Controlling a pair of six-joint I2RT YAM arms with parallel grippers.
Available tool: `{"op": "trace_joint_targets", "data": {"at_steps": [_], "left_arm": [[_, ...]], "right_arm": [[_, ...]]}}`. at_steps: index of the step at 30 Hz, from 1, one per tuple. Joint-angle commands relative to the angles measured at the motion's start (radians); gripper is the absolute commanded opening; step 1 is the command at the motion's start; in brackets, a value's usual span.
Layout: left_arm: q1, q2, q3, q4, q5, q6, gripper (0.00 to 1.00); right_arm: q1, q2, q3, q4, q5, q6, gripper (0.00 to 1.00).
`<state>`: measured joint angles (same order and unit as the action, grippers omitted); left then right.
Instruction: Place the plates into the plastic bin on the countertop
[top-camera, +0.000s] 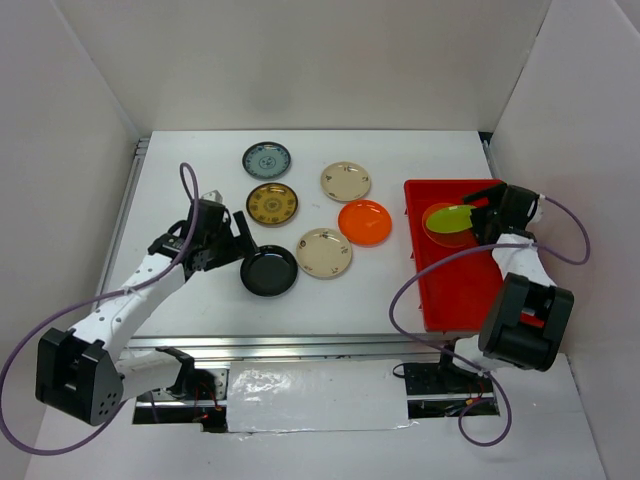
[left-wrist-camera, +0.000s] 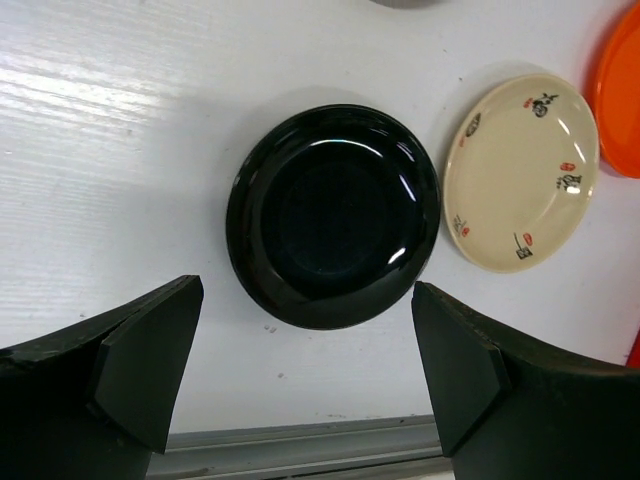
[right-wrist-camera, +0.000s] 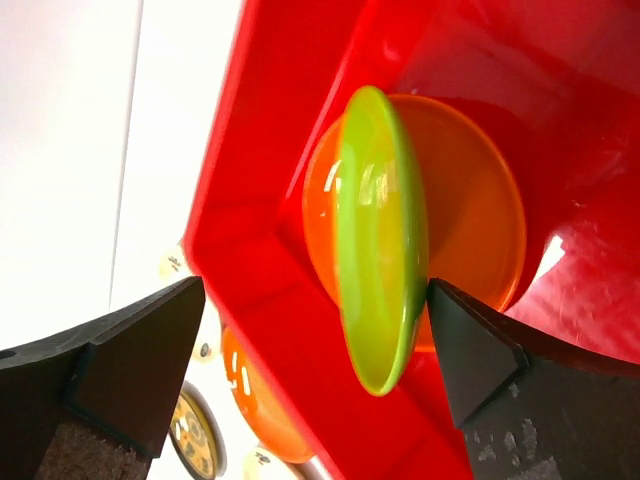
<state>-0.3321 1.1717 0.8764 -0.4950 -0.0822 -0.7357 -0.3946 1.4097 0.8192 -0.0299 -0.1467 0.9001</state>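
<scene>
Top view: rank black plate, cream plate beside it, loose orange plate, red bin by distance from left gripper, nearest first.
From the left gripper:
1. Black plate, just right of it.
2. Cream plate, right of the black one.
3. Orange plate, farther right.
4. Red bin, far right.

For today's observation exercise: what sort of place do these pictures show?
Likely a robot lab bench: white walls, bolted left arm and right arm, plates laid beside a red bin.

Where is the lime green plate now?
In the top view, the lime green plate sits right, tilted over an orange plate at the far end of the red bin, by the right hand.
</scene>
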Motion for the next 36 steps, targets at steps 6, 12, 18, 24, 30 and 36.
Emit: {"op": "trace_joint_targets", "data": {"at_steps": [6, 12, 18, 24, 30, 36], "left_arm": [[0.036, 0.000, -0.076, -0.004, -0.022, -0.053, 0.99], [0.038, 0.005, -0.113, 0.036, 0.002, -0.060, 0.99], [0.042, 0.002, -0.142, 0.064, 0.007, -0.085, 0.99], [0.053, 0.089, -0.198, 0.194, 0.054, -0.110, 0.99], [0.054, 0.238, -0.214, 0.326, 0.090, -0.100, 0.89], [0.062, 0.281, -0.234, 0.331, 0.039, -0.137, 0.41]], "right_arm": [[0.020, -0.057, 0.100, -0.231, 0.112, -0.033, 1.00], [0.005, 0.098, 0.129, -0.251, 0.042, -0.079, 1.00], [0.216, -0.260, 0.061, -0.198, 0.067, -0.144, 1.00], [0.559, -0.492, 0.113, -0.229, 0.005, -0.257, 1.00], [0.655, -0.583, 0.040, -0.093, -0.372, -0.237, 1.00], [0.700, -0.660, 0.052, -0.137, -0.333, -0.245, 1.00]]}}
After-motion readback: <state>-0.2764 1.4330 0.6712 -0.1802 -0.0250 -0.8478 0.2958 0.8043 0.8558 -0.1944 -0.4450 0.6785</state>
